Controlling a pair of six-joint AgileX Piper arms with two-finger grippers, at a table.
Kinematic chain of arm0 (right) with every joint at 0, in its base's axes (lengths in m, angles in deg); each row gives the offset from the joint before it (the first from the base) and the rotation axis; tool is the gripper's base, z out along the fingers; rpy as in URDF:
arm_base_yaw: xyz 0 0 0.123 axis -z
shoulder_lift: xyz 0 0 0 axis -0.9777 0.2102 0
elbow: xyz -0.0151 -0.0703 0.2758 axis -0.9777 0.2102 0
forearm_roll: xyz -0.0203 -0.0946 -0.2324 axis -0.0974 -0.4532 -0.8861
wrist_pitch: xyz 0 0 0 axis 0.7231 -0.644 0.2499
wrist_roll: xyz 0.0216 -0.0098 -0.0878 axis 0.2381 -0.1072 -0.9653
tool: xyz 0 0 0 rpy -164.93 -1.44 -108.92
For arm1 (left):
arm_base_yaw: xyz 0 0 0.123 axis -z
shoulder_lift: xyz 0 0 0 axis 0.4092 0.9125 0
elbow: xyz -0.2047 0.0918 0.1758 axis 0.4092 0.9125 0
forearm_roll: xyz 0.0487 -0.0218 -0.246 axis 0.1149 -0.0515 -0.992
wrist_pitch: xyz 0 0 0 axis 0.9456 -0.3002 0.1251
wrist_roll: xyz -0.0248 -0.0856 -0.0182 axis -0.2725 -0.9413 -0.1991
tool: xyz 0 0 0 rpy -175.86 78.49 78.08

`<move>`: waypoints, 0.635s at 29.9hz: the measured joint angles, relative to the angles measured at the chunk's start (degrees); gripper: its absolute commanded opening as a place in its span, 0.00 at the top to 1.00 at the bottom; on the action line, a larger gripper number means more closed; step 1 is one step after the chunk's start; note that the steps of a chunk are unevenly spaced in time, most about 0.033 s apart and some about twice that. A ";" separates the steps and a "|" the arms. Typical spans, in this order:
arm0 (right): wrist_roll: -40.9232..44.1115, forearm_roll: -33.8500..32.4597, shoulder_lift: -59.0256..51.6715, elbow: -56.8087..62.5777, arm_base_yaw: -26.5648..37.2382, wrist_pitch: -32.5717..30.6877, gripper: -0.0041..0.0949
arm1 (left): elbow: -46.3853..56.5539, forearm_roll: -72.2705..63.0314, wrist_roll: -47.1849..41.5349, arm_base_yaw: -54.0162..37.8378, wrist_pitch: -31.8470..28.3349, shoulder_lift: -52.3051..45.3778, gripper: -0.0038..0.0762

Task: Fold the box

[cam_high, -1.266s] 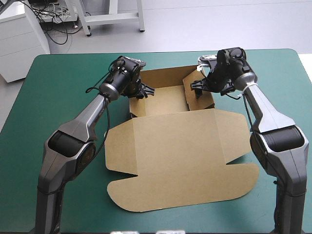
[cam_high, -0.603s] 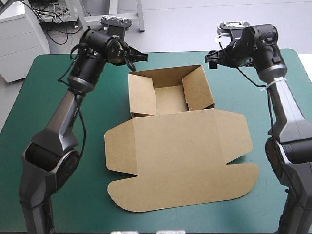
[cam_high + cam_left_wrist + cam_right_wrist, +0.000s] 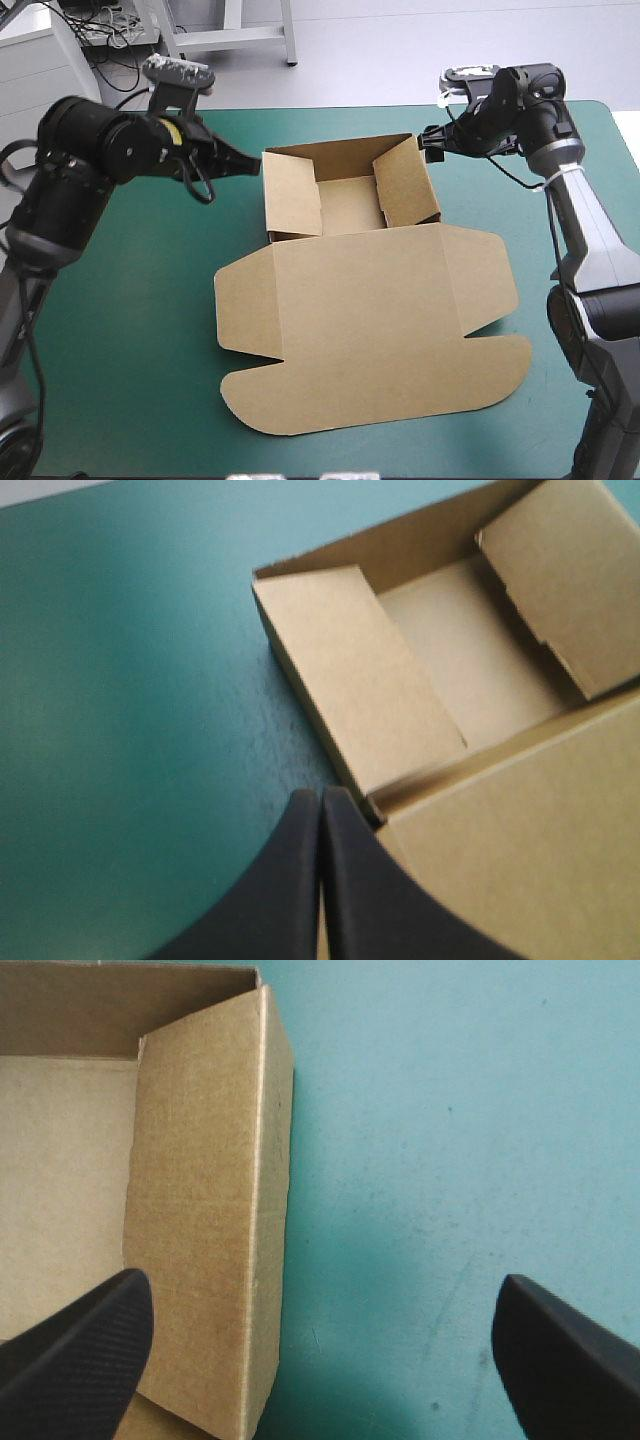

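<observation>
Tabletop (image 3: 130, 300): box (image 3: 370, 320) between left gripper (image 3: 247, 163), right gripper (image 3: 430, 143)

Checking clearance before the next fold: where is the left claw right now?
In the high view the left claw, shut, hangs just left of the box, by the far corner of its raised left wall.

Bright even lighting, soft shadows inside the box (image 3: 348, 205), thin shadow along its near edge
</observation>
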State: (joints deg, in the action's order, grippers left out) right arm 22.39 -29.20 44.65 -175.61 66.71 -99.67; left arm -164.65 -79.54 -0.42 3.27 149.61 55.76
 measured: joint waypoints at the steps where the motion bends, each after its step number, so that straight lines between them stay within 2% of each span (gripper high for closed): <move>1: -0.33 0.39 0.67 0.15 0.00 0.00 0.10 | 3.29 0.00 0.06 0.00 0.00 -2.33 0.99; 10: -1.70 2.29 8.54 0.46 0.00 0.07 0.10 | 30.54 -0.01 1.59 0.00 -0.49 -22.22 0.99; 19: -3.66 2.69 12.09 0.46 -2.71 0.37 0.10 | 52.17 0.23 1.77 0.00 -8.23 -37.12 0.99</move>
State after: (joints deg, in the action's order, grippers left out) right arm 18.73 -26.52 56.74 -175.15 64.00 -99.31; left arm -112.48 -79.32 1.35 3.27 141.37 18.64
